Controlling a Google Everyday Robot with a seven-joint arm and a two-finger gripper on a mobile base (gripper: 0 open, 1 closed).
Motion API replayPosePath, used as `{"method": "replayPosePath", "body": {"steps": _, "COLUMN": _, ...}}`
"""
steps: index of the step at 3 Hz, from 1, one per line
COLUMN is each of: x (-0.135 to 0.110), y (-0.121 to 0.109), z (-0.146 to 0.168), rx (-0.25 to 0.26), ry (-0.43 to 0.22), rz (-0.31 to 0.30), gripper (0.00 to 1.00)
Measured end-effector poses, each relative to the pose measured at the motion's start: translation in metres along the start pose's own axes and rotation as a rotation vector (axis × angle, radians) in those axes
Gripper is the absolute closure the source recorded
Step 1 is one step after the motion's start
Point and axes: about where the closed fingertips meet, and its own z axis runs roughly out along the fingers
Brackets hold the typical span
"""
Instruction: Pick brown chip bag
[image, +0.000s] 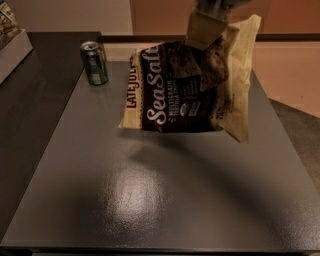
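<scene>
The brown chip bag (187, 92) hangs in the air above the dark table (150, 200), tilted, with "Sea Salt" script and "LATE JULY" lettering facing me and its shadow on the table below. My gripper (205, 27) is at the top centre of the view, shut on the bag's upper part, its tan fingers (202, 30) pressed against the dark centre of the bag. The arm above is cut off by the top edge.
A green can (94, 62) stands upright at the table's far left. A box or shelf edge (12, 47) sits at the far left. The red can seen earlier is hidden behind the lifted bag. A tan floor lies to the right.
</scene>
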Motion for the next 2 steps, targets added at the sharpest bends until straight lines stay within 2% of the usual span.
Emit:
{"method": "replayPosePath", "body": {"steps": 1, "x": 0.0, "y": -0.008, "z": -0.025, "rx": 0.056, "ry": -0.013, "rz": -0.017, "gripper": 1.0}}
{"method": "replayPosePath", "body": {"steps": 2, "x": -0.007, "y": -0.006, "z": -0.039, "rx": 0.085, "ry": -0.038, "rz": -0.025, "gripper": 1.0}}
